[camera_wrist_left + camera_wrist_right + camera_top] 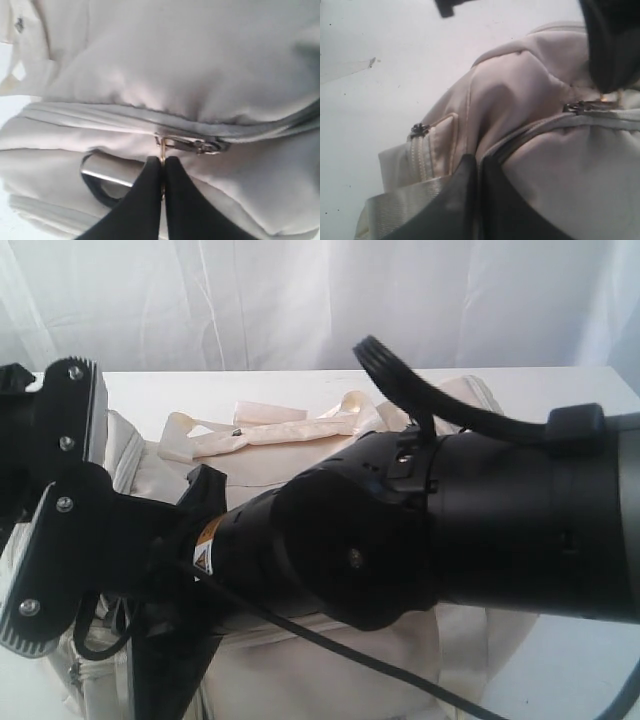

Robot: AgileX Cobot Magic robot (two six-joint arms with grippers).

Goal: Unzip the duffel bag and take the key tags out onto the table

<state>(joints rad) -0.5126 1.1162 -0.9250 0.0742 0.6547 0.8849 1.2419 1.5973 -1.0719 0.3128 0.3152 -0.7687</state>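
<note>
The cream duffel bag (200, 65) fills the left wrist view, its grey zipper (280, 125) shut along the top. My left gripper (162, 161) is shut on the metal zipper pull (163, 148), which hangs from the slider (192, 145). My right gripper (479, 161) is shut, pinching the duffel bag (520, 95) at the seam near the zipper's end. In the right wrist view, the left gripper's dark finger (612, 45) sits at the slider (580, 106). The key tags are hidden. In the exterior view both arms cover most of the duffel bag (300, 455).
The white table (560, 390) extends behind and beside the bag. Satin straps (270, 430) lie over the bag's top. A black D-ring (95, 187) hangs beside the left gripper's fingers. A zipped side pocket (420, 131) faces the right wrist camera. The right arm (450, 530) crosses the middle.
</note>
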